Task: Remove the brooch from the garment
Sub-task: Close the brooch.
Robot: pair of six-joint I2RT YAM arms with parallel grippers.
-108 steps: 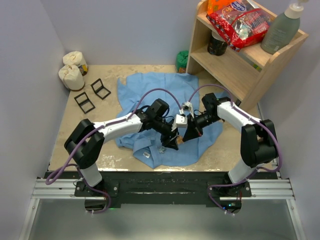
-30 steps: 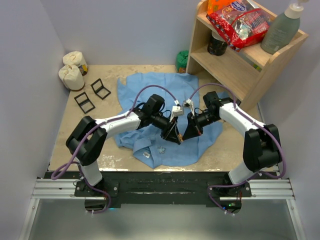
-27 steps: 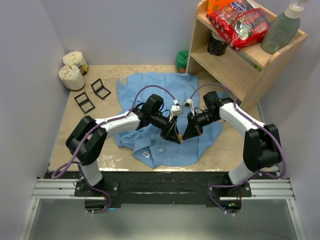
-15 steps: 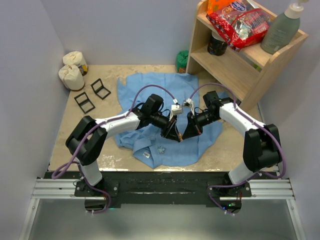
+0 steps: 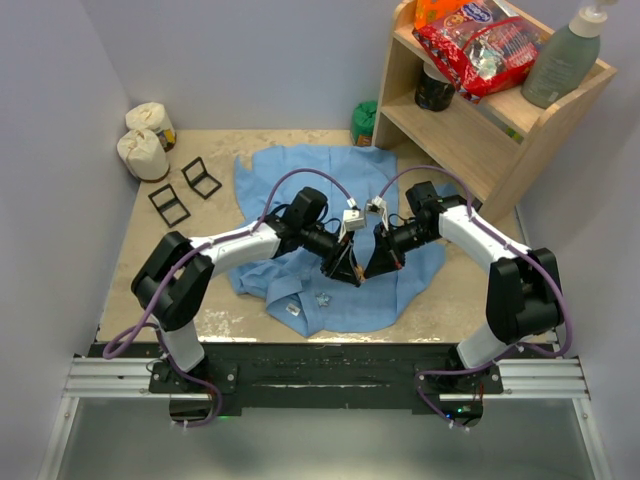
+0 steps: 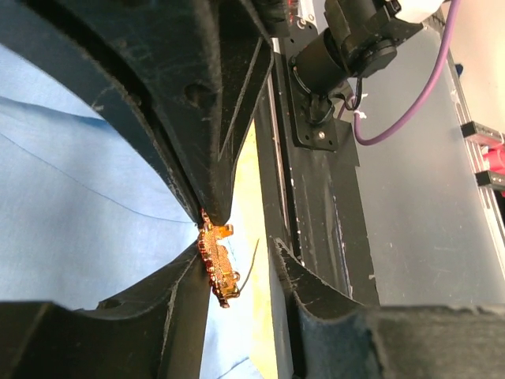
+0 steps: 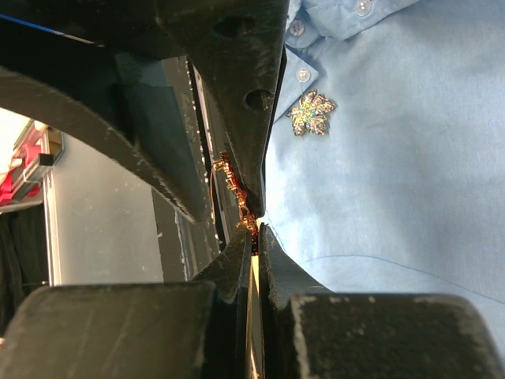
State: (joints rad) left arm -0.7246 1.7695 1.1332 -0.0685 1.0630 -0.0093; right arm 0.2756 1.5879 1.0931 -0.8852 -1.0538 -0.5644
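Left wrist: gold brooch (image 6: pixel 217 264) is held in the air above the light-blue shirt (image 6: pixel 79 205). Its long axis runs up-down here, in line with the right gripper (image 7: pixel 254 233), which is pressed together on its upper end. Left gripper (image 6: pixel 237 251) is spread and straddles it, with only one finger touching. The pin is clear of the cloth. Free room is on the side away from the shirt. Leaf-shaped brooch (image 7: pixel 311 113) lies apart, by the buttons.
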